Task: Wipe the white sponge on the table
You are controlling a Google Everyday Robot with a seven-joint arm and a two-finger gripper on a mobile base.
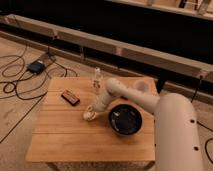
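Observation:
The white sponge (89, 116) lies on the light wooden slatted table (65, 132), near the middle, just left of the black bowl (125, 120). My gripper (91, 112) is at the end of the white arm that reaches in from the right, and it is down on the sponge, pressing it against the tabletop. Most of the sponge is covered by the gripper; only a cream edge shows.
A dark brown-red rectangular bar (70, 97) lies on the table's left part. A clear bottle (96, 80) stands at the back edge behind the arm. Cables and a small blue box (36, 66) lie on the floor to the left.

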